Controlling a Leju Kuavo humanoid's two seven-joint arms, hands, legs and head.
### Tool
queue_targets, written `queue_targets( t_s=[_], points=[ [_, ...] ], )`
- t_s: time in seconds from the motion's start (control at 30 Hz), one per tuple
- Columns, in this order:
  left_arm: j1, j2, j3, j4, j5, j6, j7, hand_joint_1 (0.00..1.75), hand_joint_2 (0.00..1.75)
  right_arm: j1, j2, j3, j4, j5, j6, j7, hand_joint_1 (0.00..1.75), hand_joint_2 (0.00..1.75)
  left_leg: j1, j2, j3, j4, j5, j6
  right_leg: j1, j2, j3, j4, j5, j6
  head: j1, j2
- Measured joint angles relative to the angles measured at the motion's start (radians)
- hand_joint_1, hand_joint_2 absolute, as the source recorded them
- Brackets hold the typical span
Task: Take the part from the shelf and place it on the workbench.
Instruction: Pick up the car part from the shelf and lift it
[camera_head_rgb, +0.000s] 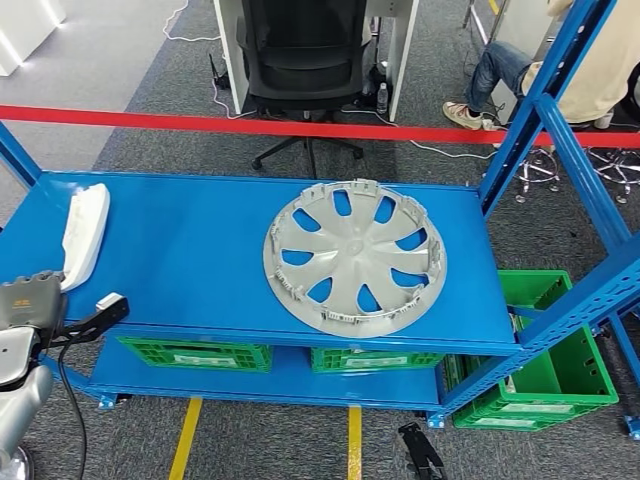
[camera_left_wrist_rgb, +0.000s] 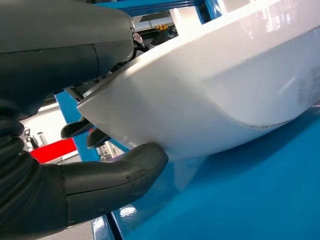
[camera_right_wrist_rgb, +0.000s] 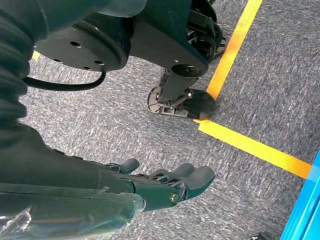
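Right now the white part (camera_head_rgb: 84, 232) lies at the left end of the blue shelf (camera_head_rgb: 196, 250), one end still resting on the surface. The left hand (camera_left_wrist_rgb: 75, 145) has closed around its near edge, thumb under the lip and darker fingers over the top, which looks like a grip meant to lift it clear. Whether it is fully clamped I cannot tell. Further along the same shelf sits a grey wheel cover (camera_head_rgb: 355, 257), well apart from the part. The right hand (camera_right_wrist_rgb: 166, 185) hangs by the robot's side over the grey carpet, fingers loosely apart and holding nothing, probably kept out of the way.
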Motion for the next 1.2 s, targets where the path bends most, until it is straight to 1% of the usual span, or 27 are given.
queue_targets(
  t_s=[0.37, 0.47, 0.73, 0.93, 1.03, 1.13, 1.2],
  points=[
    [0.001, -0.007, 0.020, 0.000, -0.013, 0.016, -0.044, 1.75, 1.75, -0.002, 0.000, 0.000, 0.000, 0.000, 0.002, -0.004, 0.00, 1.75, 0.000, 0.000, 0.000, 0.000, 0.000, 0.000, 0.000, 0.000, 0.000, 0.000, 0.000, 0.000, 0.000, 0.000],
    [0.001, -0.015, 0.031, 0.000, -0.013, 0.021, -0.054, 1.75, 1.75, -0.003, 0.001, 0.000, 0.000, 0.000, 0.002, -0.006, 0.00, 1.75, 0.000, 0.000, 0.000, 0.000, 0.000, 0.000, 0.000, 0.000, 0.000, 0.000, 0.000, 0.000, 0.000, 0.000],
    [0.005, -0.042, 0.084, -0.002, 0.030, 0.053, -0.140, 1.75, 1.75, -0.003, 0.001, 0.000, 0.000, 0.001, 0.002, -0.012, 0.00, 1.75, 0.000, 0.000, 0.000, 0.000, 0.000, 0.000, 0.000, 0.000, 0.000, 0.000, 0.000, 0.000, 0.000, 0.000],
    [0.009, -0.058, 0.107, -0.005, 0.043, 0.062, -0.160, 1.75, 1.75, -0.003, 0.001, 0.000, 0.000, 0.002, 0.002, -0.013, 0.00, 1.75, 0.000, 0.000, 0.000, 0.000, 0.000, 0.000, 0.000, 0.000, -0.001, 0.000, 0.000, 0.000, 0.000, 0.000],
    [0.016, -0.072, 0.131, -0.018, 0.093, 0.090, -0.218, 1.75, 1.75, -0.003, 0.001, 0.000, 0.000, 0.004, 0.003, -0.015, 0.00, 1.75, 0.000, 0.000, 0.000, 0.000, 0.000, 0.000, 0.000, 0.000, -0.001, 0.000, 0.000, 0.000, 0.000, 0.000],
    [0.026, -0.100, 0.166, -0.059, 0.177, 0.132, -0.305, 1.75, 1.75, -0.004, 0.002, 0.000, 0.000, 0.007, 0.003, -0.019, 0.00, 1.75, 0.000, 0.000, -0.001, 0.000, 0.000, 0.000, 0.000, 0.000, -0.001, 0.000, 0.000, 0.000, 0.000, 0.000],
    [0.030, -0.121, 0.188, -0.095, 0.219, 0.144, -0.341, 1.75, 1.75, -0.003, 0.004, 0.000, 0.000, 0.009, 0.003, -0.021, 0.00, 1.75, 0.000, 0.000, -0.001, 0.000, 0.000, 0.000, 0.000, 0.000, -0.001, 0.000, 0.000, 0.000, 0.000, 0.000]
  ],
)
